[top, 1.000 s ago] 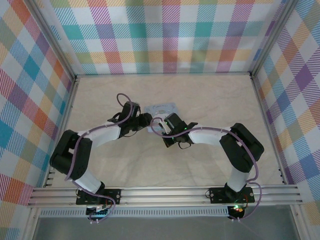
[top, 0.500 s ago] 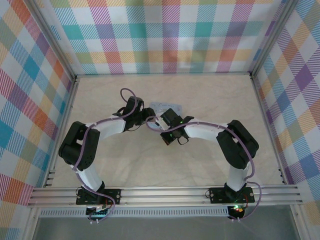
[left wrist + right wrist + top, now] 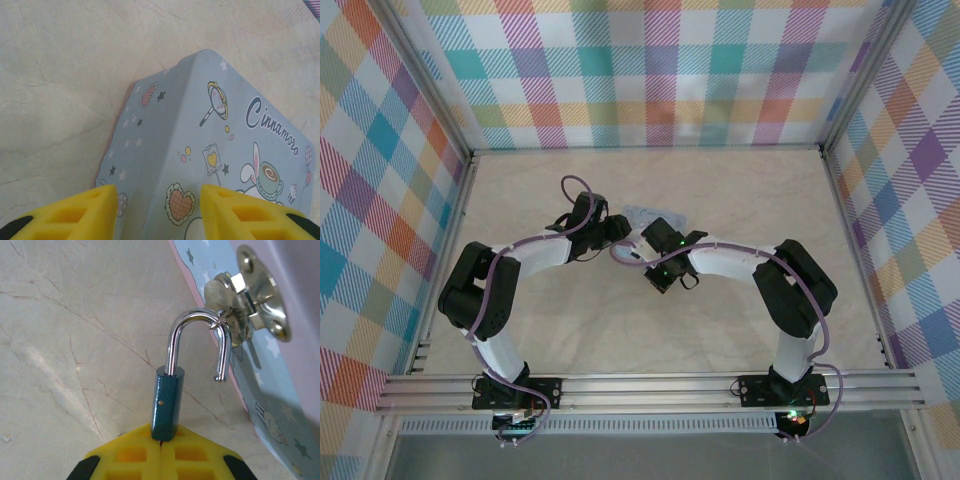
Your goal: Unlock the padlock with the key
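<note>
A teal padlock stands out straight from the tips of my right gripper, which is shut. The key is hidden between the yellow pads, except for a thin dark sliver under the lock's base. The silver shackle is sprung open, its free end hooked through the metal hasp of the pale blue tin. My left gripper straddles a corner of the tin, one yellow finger on each side. In the top view both grippers meet at the tin.
Bare beige tabletop lies around the tin. Checked walls close in the back and both sides. An aluminium rail runs along the near edge at the arm bases.
Over the last second both arms shifted a little toward the back, and the tin moved slightly with them. Since half a second ago almost nothing differs.
</note>
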{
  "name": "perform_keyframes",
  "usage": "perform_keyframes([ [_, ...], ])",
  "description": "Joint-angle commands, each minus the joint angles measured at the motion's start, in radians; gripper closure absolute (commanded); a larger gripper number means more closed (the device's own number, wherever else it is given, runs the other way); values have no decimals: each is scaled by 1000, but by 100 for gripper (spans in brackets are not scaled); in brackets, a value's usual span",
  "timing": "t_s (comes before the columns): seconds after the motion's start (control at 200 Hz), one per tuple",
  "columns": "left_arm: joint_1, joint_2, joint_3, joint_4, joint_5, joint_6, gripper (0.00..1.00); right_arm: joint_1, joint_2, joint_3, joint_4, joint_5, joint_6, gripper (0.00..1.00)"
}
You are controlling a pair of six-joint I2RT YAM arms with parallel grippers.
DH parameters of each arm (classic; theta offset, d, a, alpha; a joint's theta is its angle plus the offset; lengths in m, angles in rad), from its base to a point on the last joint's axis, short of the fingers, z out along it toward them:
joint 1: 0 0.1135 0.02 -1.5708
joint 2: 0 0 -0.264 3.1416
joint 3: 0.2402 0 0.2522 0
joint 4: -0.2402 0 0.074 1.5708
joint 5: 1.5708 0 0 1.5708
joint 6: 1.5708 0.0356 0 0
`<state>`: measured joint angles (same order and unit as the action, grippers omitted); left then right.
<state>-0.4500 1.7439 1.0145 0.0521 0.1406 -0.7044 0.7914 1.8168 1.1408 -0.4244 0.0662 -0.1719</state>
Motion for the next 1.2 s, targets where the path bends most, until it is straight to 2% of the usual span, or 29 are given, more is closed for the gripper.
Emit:
perform_keyframes([
  [0.0, 16, 6, 20, -14, 13, 26, 53, 2, 6, 22, -33, 0, -68, 96],
  [0.145, 22, 6, 22, -8, 31, 25, 57, 1, -3, 22, -32, -2, -97, 97],
  [0.85, 25, 2, 16, -9, 61, 22, 59, 0, -39, 4, 3, 27, -227, 97],
  [1.01, 27, 17, 15, -17, 91, 23, 64, 0, -43, -1, 20, 37, -255, 97],
  [1.195, 30, 16, 3, -14, 101, 27, 65, 0, -44, 4, 31, 29, -260, 98],
])
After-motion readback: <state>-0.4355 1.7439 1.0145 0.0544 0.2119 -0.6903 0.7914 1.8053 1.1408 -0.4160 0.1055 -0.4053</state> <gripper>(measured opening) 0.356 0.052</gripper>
